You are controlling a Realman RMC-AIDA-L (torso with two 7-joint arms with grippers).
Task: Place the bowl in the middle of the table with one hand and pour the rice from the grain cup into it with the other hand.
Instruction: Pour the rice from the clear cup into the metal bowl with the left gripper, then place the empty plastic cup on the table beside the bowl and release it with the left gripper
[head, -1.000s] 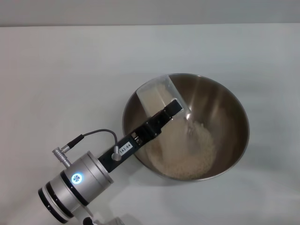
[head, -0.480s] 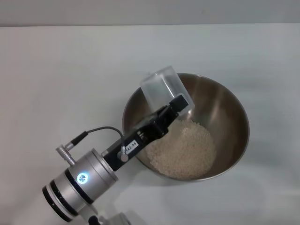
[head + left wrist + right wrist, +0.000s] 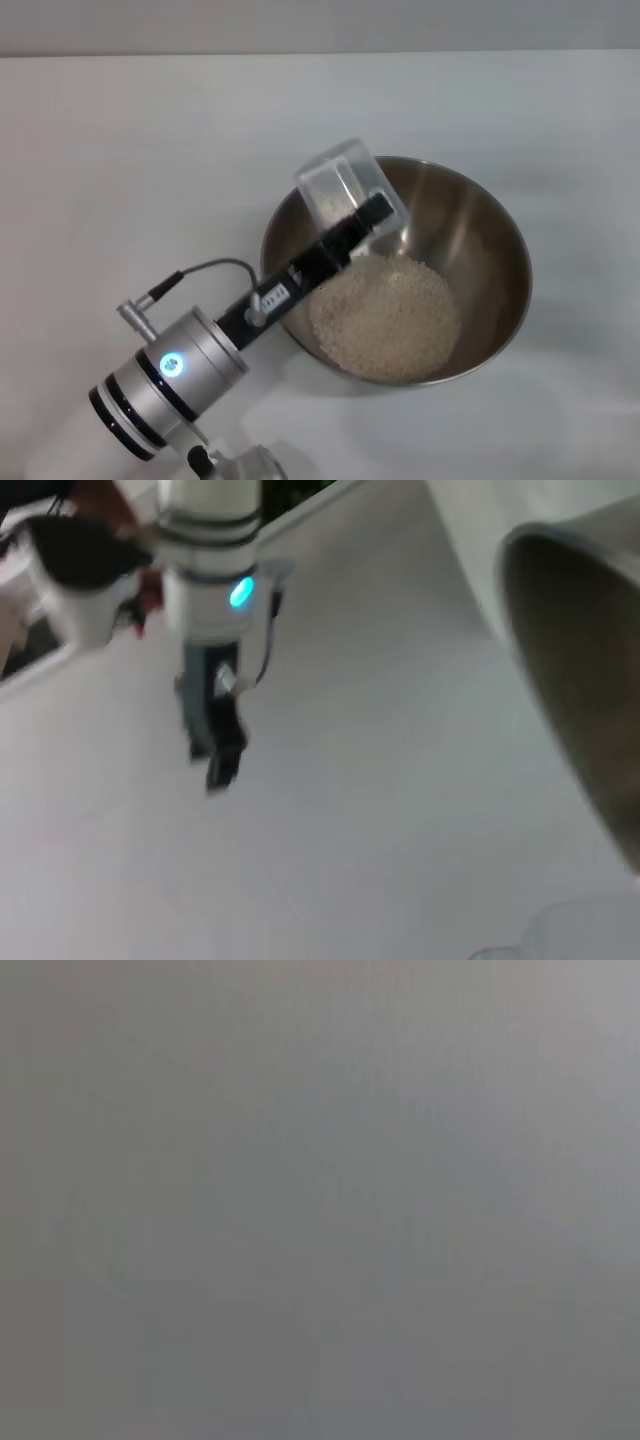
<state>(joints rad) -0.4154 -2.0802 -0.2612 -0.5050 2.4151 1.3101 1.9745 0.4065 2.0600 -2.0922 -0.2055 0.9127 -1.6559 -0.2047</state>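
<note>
The left hand (image 3: 372, 216) is clamped on the grain cup (image 3: 347, 185), holding it tilted over the far-left rim of the bowl (image 3: 480, 225). The cup looks empty. The rice (image 3: 390, 315) lies in a pale heap in the bottom of the bowl, which sits on the white counter (image 3: 130, 170), a little right of the middle. The right hand (image 3: 222, 765) hangs above the bare counter, well apart from the bowl; whether it is apart or together I cannot tell
</note>
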